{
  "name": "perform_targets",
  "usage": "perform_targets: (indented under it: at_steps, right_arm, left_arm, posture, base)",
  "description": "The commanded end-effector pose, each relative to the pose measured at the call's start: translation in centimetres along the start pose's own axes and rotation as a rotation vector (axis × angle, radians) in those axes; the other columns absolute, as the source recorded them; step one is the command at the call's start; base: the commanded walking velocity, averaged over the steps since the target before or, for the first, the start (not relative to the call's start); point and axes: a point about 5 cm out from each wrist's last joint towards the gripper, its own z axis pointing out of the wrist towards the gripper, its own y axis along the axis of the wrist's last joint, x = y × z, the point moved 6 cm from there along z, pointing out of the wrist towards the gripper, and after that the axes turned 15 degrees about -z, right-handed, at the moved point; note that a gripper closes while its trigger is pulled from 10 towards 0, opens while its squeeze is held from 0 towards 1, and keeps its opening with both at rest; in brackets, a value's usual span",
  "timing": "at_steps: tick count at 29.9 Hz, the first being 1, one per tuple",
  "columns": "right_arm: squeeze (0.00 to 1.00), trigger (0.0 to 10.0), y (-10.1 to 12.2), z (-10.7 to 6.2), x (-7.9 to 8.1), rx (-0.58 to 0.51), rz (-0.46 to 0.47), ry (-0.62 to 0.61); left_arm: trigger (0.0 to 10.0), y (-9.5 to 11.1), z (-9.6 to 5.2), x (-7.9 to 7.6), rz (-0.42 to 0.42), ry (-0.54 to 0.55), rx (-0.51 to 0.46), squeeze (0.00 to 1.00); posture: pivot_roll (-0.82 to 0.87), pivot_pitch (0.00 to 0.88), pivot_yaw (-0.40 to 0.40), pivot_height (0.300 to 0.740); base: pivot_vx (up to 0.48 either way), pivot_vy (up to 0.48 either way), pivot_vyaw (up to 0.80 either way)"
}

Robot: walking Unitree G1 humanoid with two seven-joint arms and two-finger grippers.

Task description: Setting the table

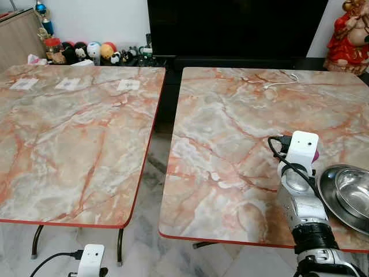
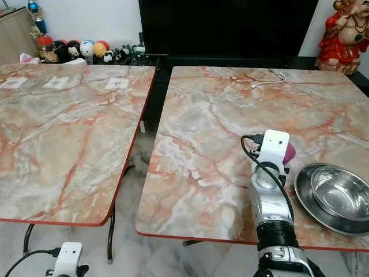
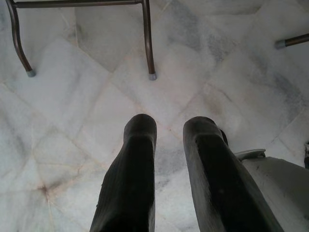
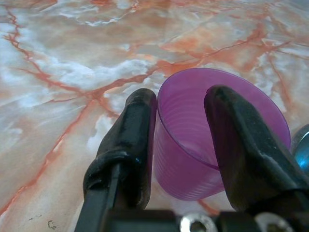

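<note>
Right gripper (image 4: 181, 135): over the right tabletop (image 1: 230, 133), its two black fingers open around the wall of a purple cup — one finger (image 4: 128, 145) on the outer wall, the other (image 4: 241, 140) inside the rim.
Purple cup (image 4: 193, 140): ribbed plastic, its mouth towards the wrist camera, standing on the marble-patterned surface; from the head views just a sliver of purple shows beside the white wrist camera housing (image 1: 302, 149).
Steel dishes (image 1: 346, 193): a bowl sitting in a wider plate, at the near right corner of the right tabletop, just beside the right arm (image 2: 271, 213).
White cable (image 1: 281, 81): lying near the far edge of the right tabletop.
Left tabletop (image 1: 69, 138): same marble pattern, separated from the right one by a gap; three white slips (image 1: 68, 84) lie in a row along its far side.
Left gripper (image 3: 169, 159): hanging low over the pale marble floor (image 3: 87, 121), fingers slightly apart with nothing between them — metal table legs (image 3: 148, 43) stand beyond it.
Background: small figurines (image 1: 92, 52) on a ledge by the wall, a red statue (image 1: 349, 34) at the far right.
</note>
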Motion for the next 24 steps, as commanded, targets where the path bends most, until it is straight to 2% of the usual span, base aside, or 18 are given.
perform_targets:
  at_steps: [1,16,19,22,24]
  right_arm:
    - [0.0,10.0,1.7,0.1,-0.7,-0.047,0.021,-0.023]
    - [0.0,10.0,2.2,0.0,-0.5,-0.079,0.042,-0.014]
    - [0.0,10.0,3.0,-0.1,-0.7,-0.125,0.08,-0.021]
    - [0.0,10.0,4.7,-0.9,-0.5,-0.252,0.106,-0.004]
    - [0.0,10.0,4.7,-1.0,-0.4,-0.261,0.105,0.002]
  left_arm:
    - [10.0,-0.3,0.0,0.1,-0.007,0.002,0.017,0.0]
    - [10.0,-0.4,0.0,0.0,-0.009,0.001,0.019,0.0]
    - [10.0,-0.4,0.0,0.1,-0.009,0.003,0.018,0.0]
    - [10.0,-0.4,0.0,0.0,-0.009,0.003,0.016,0.0]
    - [10.0,-0.3,0.0,0.0,-0.009,0.003,0.016,0.0]
  posture:
    - [0.08,0.0,-0.006,0.74]
    - [0.08,0.0,-0.007,0.74]
    - [0.08,0.0,-0.007,0.74]
    - [0.08,0.0,-0.009,0.74]
    - [0.08,0.0,-0.009,0.74]
  base:
    - [0.0,0.0,0.0]
    - [0.0,0.0,0.0]
    - [0.0,0.0,0.0]
    - [0.0,0.0,0.0]
    - [0.0,0.0,0.0]
